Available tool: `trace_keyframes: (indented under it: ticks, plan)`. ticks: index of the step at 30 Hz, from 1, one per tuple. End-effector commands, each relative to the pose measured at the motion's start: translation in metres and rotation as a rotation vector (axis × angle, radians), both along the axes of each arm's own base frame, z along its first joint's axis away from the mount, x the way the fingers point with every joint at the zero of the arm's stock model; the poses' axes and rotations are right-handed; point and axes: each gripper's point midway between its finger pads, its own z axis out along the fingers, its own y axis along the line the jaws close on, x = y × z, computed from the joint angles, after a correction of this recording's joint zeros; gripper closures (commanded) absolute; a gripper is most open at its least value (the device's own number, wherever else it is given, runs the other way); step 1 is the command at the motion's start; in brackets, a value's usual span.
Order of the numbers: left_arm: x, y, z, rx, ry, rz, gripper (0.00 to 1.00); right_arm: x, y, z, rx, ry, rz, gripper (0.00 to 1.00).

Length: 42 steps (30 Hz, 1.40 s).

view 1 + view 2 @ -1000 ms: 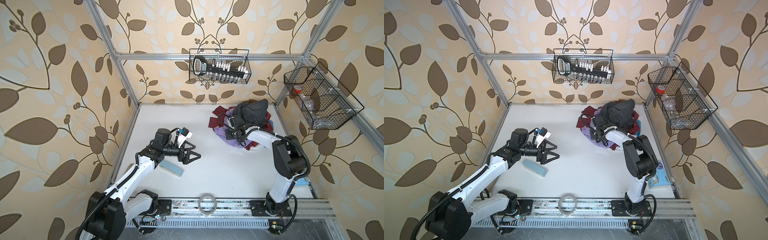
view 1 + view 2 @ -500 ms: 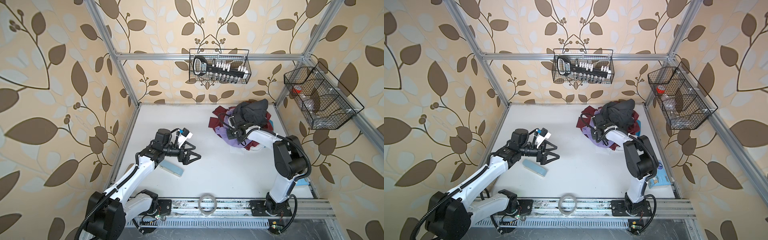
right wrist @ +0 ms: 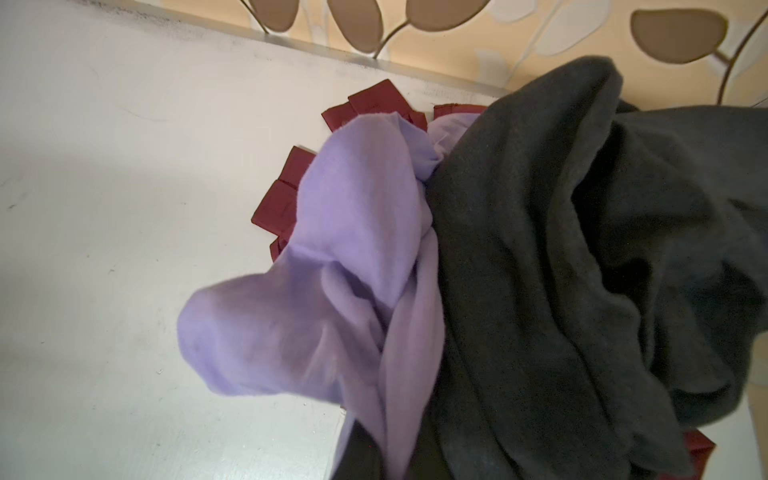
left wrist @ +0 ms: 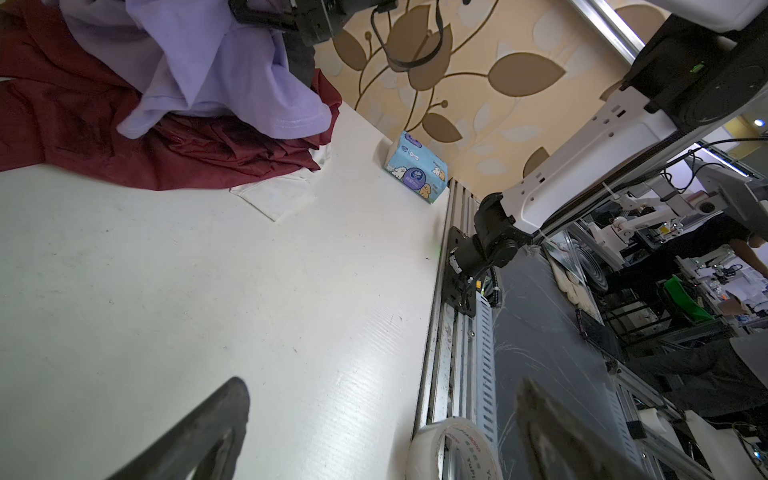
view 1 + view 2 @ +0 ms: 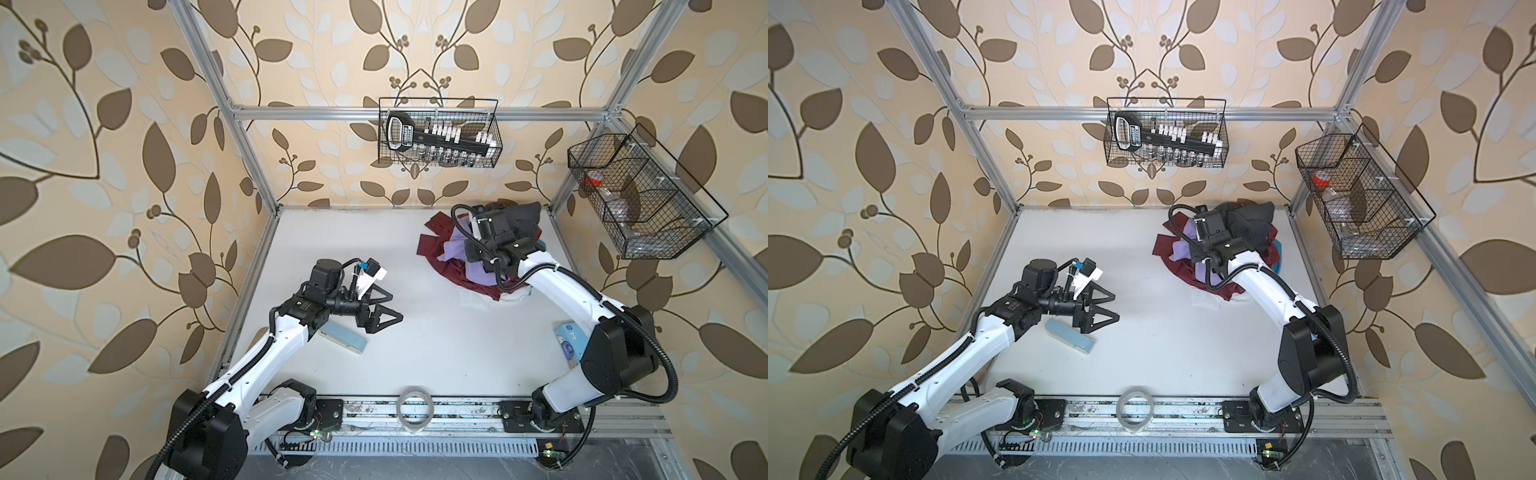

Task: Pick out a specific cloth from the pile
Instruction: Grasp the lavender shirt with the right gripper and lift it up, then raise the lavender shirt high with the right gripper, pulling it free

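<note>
The pile (image 5: 453,272) sits at the far right corner of the white table (image 5: 415,353), against the back wall; the dark grey garment (image 5: 519,218) is heaped on its far side, the maroon garment (image 5: 438,259) spreads flat beneath, and the cloth (image 5: 455,247) (the lavender one) lies between them on the side facing the table's middle. The right gripper (image 5: 468,251) is down in the pile with its jaws pressed together; its fingers are buried in fabric, but in the right wrist view the cloth (image 3: 332,270) narrows into a tight bunch running straight into them, and in the left wrist view the cloth (image 4: 232,70) hangs from that gripper in loose folds over the maroon. A white cloth (image 4: 278,199) pokes out from under the maroon edge; a tissue packet (image 4: 417,172) stands near the wall. The left gripper (image 5: 397,308) hovers over bare table, well apart from the pile, its fingers (image 4: 216,424) spread wide and holding nothing; a pale blue case (image 5: 345,338) lies just beneath that arm.
</note>
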Motion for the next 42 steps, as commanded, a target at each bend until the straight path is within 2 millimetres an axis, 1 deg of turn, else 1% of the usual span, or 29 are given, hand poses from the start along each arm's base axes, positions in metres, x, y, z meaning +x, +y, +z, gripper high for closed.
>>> trace_keyframes:
  ticks: [1, 10, 16, 20, 24, 27, 36, 42]
  plan:
    - [-0.003, -0.003, 0.017, -0.015, -0.079, -0.024, 0.01, -0.001, -0.004, 0.044, -0.010, -0.088, -0.001, 1.00]
    - [-0.003, -0.004, 0.016, -0.008, -0.083, -0.022, 0.01, -0.002, -0.004, 0.109, 0.023, -0.213, 0.010, 1.00]
    - [-0.002, -0.004, 0.015, -0.003, -0.076, -0.025, 0.01, 0.004, -0.001, 0.140, 0.032, -0.253, 0.022, 1.00]
    - [-0.003, -0.004, 0.015, -0.003, -0.078, -0.027, 0.01, 0.005, 0.004, 0.160, 0.056, -0.285, 0.039, 1.00]
    - [-0.004, -0.005, 0.015, -0.003, -0.079, -0.028, 0.01, 0.005, 0.007, 0.175, 0.062, -0.311, 0.049, 1.00]
    - [-0.004, -0.005, 0.015, -0.003, -0.080, -0.030, 0.01, 0.006, 0.014, 0.188, 0.076, -0.334, 0.075, 1.00]
    - [-0.005, -0.005, 0.016, -0.001, -0.088, -0.031, 0.01, 0.022, 0.040, 0.214, 0.083, -0.362, 0.142, 1.00]
    - [-0.005, -0.005, 0.015, 0.001, -0.089, -0.031, 0.01, 0.033, 0.049, 0.231, 0.077, -0.391, 0.155, 1.00]
